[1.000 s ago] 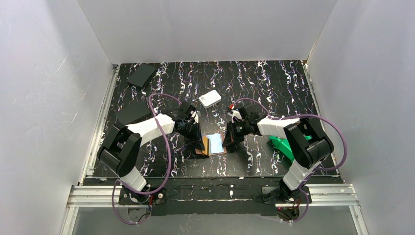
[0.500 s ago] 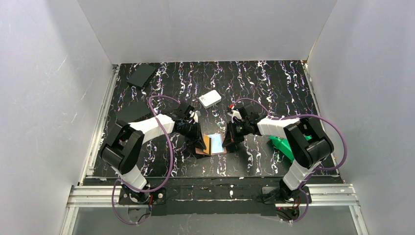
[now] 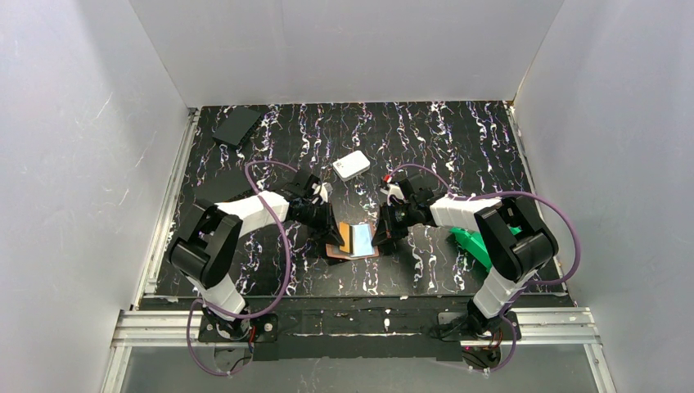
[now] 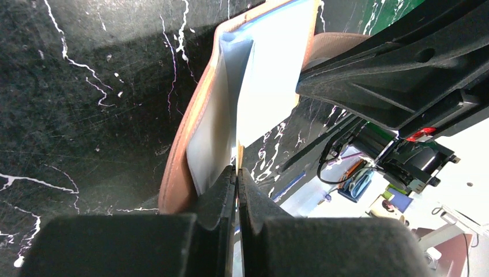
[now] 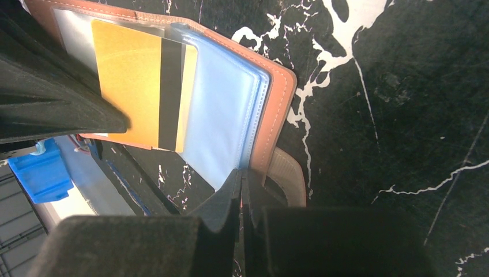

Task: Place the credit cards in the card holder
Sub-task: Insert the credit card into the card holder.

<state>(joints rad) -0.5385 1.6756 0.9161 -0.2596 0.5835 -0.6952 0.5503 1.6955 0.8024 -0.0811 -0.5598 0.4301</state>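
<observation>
Smooth tan leather card holder (image 5: 278, 98), glossy clear plastic sleeves (image 5: 222, 121), shiny gold plastic card (image 5: 130, 86), scuffed marbled tabletop (image 5: 403, 115)

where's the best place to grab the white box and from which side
Take the white box across its shorter width, at the middle of its long straight sides, coming straight down from above. It lies flat, apart from everything else, and its rounded corners would probably let a grip slip.

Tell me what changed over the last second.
The left gripper drew back slightly, left and away, shut on the gold card at the card holder. The right gripper kept its pinch on the holder's right edge; the holder, white box and green bin stayed put.
</observation>
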